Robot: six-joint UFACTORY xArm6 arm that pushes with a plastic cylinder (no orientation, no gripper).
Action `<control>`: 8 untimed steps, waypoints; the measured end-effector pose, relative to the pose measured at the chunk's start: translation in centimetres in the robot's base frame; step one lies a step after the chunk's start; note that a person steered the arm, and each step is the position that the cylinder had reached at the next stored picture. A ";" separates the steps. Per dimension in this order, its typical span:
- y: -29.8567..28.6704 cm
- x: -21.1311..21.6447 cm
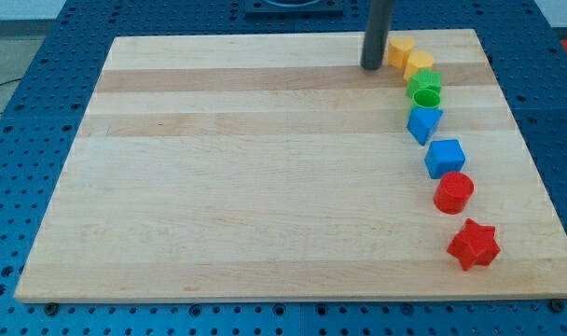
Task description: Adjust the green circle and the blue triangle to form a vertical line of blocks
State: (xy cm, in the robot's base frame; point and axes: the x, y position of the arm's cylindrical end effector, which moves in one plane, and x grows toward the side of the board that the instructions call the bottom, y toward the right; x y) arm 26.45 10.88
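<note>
Observation: my tip (371,67) rests on the wooden board (246,168) near the view's top, touching no block. There is no claw on this rig, only the plain rod, so nothing can be open, closed or held.

Blocks, placed from my tip: two yellow blocks (409,58) lie just beside it to the view's right, touching each other (their shapes are hard to make out). Below and to the right of my tip is a green block (423,78) of unclear shape, with the green circle (427,95) pressed against its lower edge. The blue triangle (423,122) is directly beneath the circle, touching or nearly so. Further down and rightward from my tip come a blue cube (445,157), a red cylinder (453,192) and, well apart at the lower right, a red star (474,245).

Assessment: the blocks form a chain that bows rightward as it descends. The circle and triangle are roughly stacked already, so the step in hand appears to be approach before a nudge, not the nudge itself.

Next move, as judged: my tip must travel down past the yellows and come at the circle or triangle from one side, pushing gently, since close neighbours may be carried along.

Containers: none present; nothing is held in anything.
</note>
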 end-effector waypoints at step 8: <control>-10.7 -4.1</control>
State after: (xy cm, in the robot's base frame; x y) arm 22.32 0.19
